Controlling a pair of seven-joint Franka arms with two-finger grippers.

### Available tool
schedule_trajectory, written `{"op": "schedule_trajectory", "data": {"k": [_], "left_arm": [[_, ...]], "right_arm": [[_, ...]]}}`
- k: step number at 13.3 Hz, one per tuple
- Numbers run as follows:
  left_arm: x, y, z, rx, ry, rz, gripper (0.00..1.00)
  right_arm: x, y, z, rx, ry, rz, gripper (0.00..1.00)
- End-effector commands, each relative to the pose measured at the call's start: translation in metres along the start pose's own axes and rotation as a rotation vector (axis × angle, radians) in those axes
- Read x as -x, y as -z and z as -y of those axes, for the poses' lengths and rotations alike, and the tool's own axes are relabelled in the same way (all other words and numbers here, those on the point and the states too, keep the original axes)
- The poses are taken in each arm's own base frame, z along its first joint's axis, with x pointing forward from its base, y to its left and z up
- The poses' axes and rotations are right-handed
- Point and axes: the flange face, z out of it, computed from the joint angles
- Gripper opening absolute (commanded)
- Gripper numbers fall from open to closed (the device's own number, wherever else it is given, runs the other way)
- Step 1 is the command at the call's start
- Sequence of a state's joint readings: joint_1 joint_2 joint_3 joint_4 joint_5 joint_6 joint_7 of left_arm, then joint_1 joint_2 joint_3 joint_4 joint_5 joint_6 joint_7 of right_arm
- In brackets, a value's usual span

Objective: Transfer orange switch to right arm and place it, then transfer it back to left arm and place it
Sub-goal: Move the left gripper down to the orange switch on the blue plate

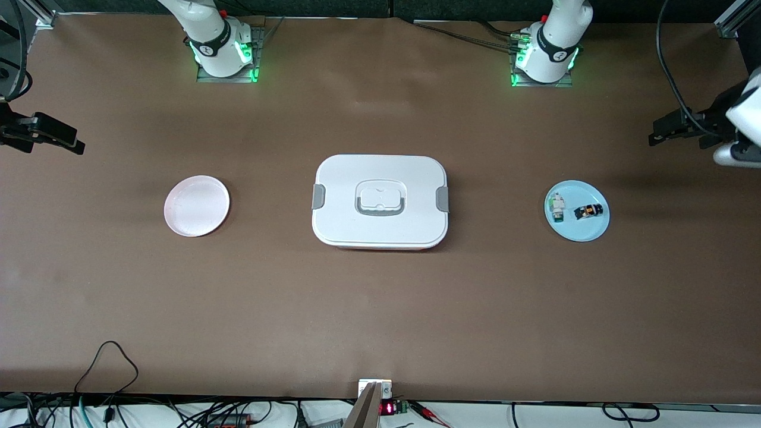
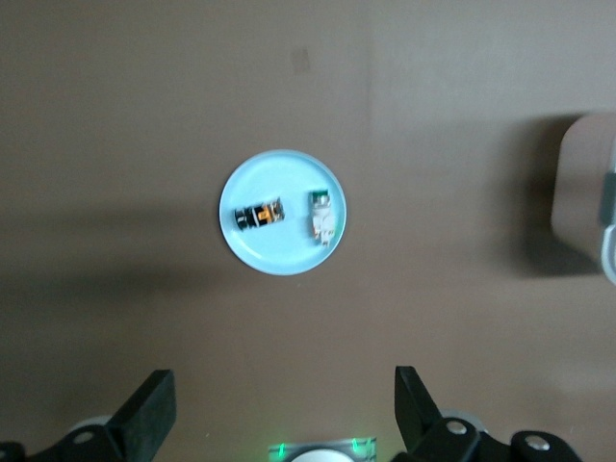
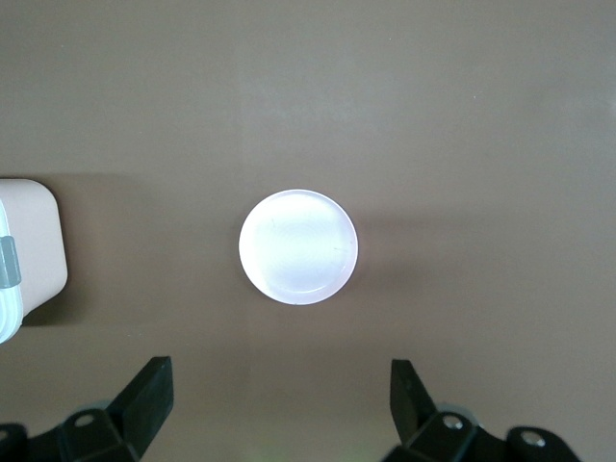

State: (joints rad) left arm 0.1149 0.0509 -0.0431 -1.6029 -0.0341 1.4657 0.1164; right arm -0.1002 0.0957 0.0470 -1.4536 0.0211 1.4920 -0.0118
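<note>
The orange switch (image 1: 588,211) is seen lying on a light blue plate (image 1: 597,233) toward the left arm's end of the worktop (image 1: 380,297). Its long axis is set roughly along the worktop's length, slightly tilted, with one end turned toward the white-and-green component (image 1: 557,206) that lies just beside it on the same plate. The 2 components are apart, not touching. In the left wrist view the switch (image 2: 260,216) is shown as a black block with orange bands across it.

The box (image 1: 380,201) is placed at the middle of the worktop, lid on, between the blue plate and an empty pink plate (image 1: 197,205) toward the right arm's end.

The left tool (image 2: 284,419) is held in the air near the blue plate, its fingers spread wide and nothing gripped. The right tool (image 3: 279,409) is held near the pink plate, likewise wide open and empty.

No readable writing is made out on any item.
</note>
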Motion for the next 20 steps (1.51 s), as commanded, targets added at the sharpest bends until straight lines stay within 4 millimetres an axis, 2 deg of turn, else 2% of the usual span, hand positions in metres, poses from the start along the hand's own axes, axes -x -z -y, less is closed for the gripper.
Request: {"op": "schedule_trajectory", "data": {"k": [1,2,4,7,10,13,14,16,20], "left_arm": [[-0.01,-0.035,0.038,0.031,0.003,0.102,1.0],[-0.015,-0.055,0.042,0.041,0.007,0.142,1.0],[-0.03,-0.083,0.046,0.048,0.01,0.181,1.0],[-0.047,-0.115,0.044,-0.06,-0.022,0.157,1.0],[-0.054,-0.176,0.041,-0.091,-0.049,0.087,1.0],[-0.053,-0.237,0.048,-0.089,-0.002,0.058,1.0],[-0.054,-0.251,0.052,-0.085,0.033,0.061,1.0],[-0.053,-0.268,0.062,-0.081,0.105,0.035,1.0],[-0.047,-0.304,0.062,-0.077,0.168,-0.038,1.0]], "right_arm": [[0.004,0.005,0.0,-0.017,0.011,-0.001,1.0],[0.004,0.005,0.0,-0.017,0.011,-0.001,1.0],[0.003,0.005,0.0,-0.017,0.009,0.001,1.0],[0.004,0.005,-0.001,-0.017,0.01,-0.001,1.0],[0.004,0.005,-0.001,-0.017,0.01,0.001,1.0],[0.005,0.005,-0.001,-0.017,0.01,0.007,1.0],[0.005,0.005,0.0,-0.017,0.011,0.008,1.0],[0.005,0.005,0.0,-0.017,0.011,0.01,1.0],[0.005,0.005,0.001,-0.017,0.013,0.01,1.0]]}}
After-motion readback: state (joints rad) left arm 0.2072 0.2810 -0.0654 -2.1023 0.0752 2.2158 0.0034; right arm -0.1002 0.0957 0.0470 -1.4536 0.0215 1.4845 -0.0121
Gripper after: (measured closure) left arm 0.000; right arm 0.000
